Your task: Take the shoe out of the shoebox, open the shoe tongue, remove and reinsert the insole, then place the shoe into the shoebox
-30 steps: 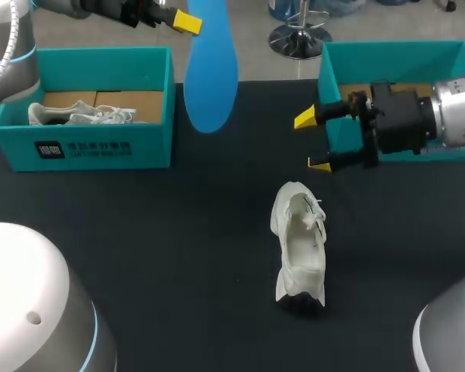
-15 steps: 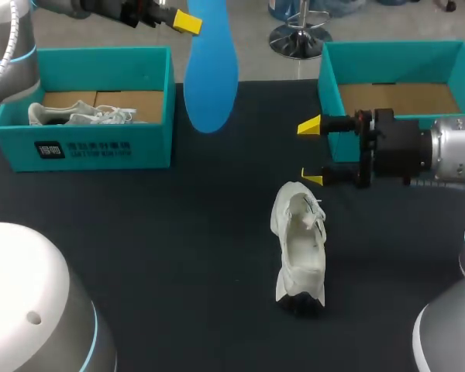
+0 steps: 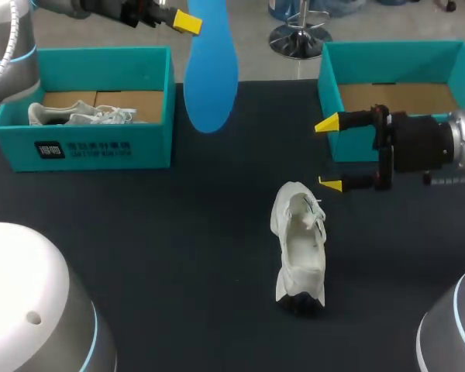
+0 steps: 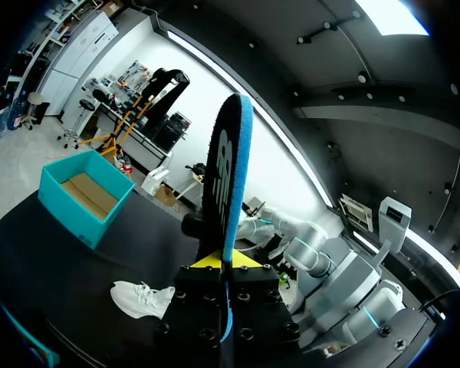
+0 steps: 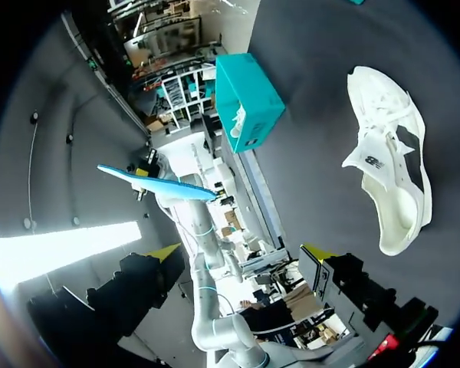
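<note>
"Change anywhere on the table?"

"Not with the big things. The left shoebox sits where it did, with a second white shoe inside. The right shoebox shows bare cardboard, also unshifted."

"And the shoe?"

"It's lying on the dark top between the boxes, nearer the robot, in the same spot with nothing touching it."

"The insole?"

"Blue, hanging broad end down over the table's far edge. The left gripper pinches its side edge and hasn't budged."

"So what moved?"

"The right gripper. It has drawn back toward its own side, in front of the right shoebox and just beyond the shoe. Its fingers are still spread wide, with nothing between them."
</note>
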{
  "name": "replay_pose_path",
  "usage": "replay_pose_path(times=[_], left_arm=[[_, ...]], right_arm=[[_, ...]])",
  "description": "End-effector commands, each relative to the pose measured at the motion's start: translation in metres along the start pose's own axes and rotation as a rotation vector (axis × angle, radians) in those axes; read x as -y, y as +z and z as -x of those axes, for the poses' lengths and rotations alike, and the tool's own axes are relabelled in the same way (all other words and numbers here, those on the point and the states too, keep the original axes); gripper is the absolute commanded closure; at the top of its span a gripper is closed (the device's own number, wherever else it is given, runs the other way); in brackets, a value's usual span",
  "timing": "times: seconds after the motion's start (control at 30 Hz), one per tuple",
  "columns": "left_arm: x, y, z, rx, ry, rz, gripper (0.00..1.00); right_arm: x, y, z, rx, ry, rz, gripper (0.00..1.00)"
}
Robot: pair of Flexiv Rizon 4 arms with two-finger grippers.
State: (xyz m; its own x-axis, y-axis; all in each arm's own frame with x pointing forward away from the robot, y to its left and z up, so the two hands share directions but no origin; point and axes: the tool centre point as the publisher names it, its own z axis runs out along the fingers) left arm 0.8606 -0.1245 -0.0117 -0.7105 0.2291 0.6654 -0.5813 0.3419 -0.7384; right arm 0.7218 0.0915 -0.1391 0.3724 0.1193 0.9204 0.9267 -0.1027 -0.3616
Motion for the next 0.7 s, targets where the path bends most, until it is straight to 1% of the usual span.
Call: replay_pose_path(times=[0.03,0.17,0.2,0.23,0.3,0.33,0.37,0.4,0.43,0.7], left_arm=[[0.000,0.000,0.001,-0.001,0.001,0.002,1.00],[0.000,0.000,0.001,-0.001,0.001,0.002,1.00],[0.000,0.000,0.001,-0.001,0.001,0.002,1.00],[0.000,0.000,0.001,-0.001,0.001,0.002,1.00],[0.000,0.000,0.001,-0.001,0.001,0.002,1.00],[0.000,0.000,0.001,-0.001,0.001,0.002,1.00],[0.000,0.000,0.001,-0.001,0.001,0.002,1.00],[0.000,0.000,0.001,-0.001,0.001,0.002,1.00],[0.000,0.000,0.001,-0.001,0.001,0.002,1.00],[0.000,0.000,0.001,-0.001,0.001,0.002,1.00]], right_arm=[[-0.012,0.011,0.003,-0.040,0.019,-0.074,0.00],[-0.012,0.016,0.001,-0.071,0.041,-0.110,0.00],[-0.012,0.017,0.000,-0.062,0.044,-0.092,0.00],[-0.011,0.018,-0.001,-0.073,0.047,-0.110,0.00],[-0.010,0.020,-0.003,-0.068,0.050,-0.102,0.00],[-0.010,0.021,-0.004,-0.085,0.053,-0.116,0.00],[-0.009,0.021,-0.005,-0.079,0.054,-0.112,0.00],[-0.009,0.021,-0.006,-0.039,0.056,-0.082,0.00],[-0.008,0.021,-0.007,-0.054,0.053,-0.084,0.00],[-0.008,0.021,-0.007,-0.054,0.053,-0.084,0.00]])
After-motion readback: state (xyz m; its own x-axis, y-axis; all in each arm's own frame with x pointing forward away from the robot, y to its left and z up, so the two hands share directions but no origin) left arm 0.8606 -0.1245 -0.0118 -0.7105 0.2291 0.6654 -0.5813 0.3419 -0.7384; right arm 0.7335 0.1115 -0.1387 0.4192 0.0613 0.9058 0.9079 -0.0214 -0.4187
